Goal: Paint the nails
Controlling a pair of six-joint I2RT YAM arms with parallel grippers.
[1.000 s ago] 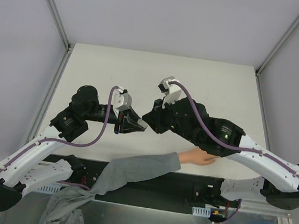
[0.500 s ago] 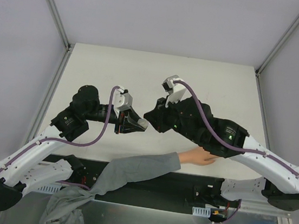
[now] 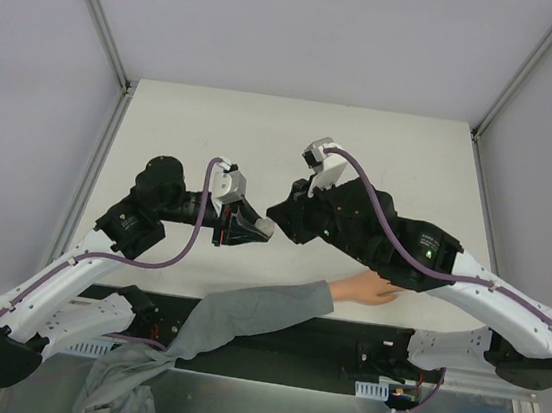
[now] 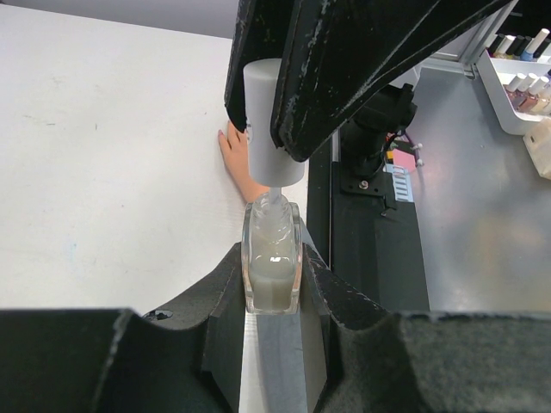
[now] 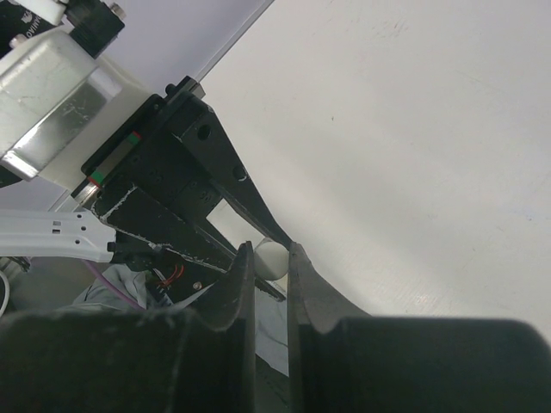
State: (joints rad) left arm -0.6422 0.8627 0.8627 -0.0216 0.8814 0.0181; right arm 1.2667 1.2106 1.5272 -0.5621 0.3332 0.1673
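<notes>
The pale peach hand [image 3: 366, 290] with a grey-sleeved arm [image 3: 263, 311] lies at the table's front edge. Part of it shows in the left wrist view [image 4: 234, 155]. The nails are too small to make out. My left gripper [image 3: 251, 229] is shut on a clear glass bottle of whitish polish [image 4: 273, 262], holding it above the table left of the hand. My right gripper [image 3: 276, 221] meets it from the right and is shut on the bottle's white cap [image 5: 272, 258], which also shows in the left wrist view [image 4: 269, 120].
A black strip [image 3: 319, 348] runs along the table's front edge, with a metal surface beyond it. A heap of grey cloth [image 3: 123, 389] lies at the bottom left. A white rack of polish bottles [image 4: 521, 73] stands off the table to the right.
The right wrist has shifted slightly to the right. Both grippers stay together at the bottle and cap. The hand has not moved.
</notes>
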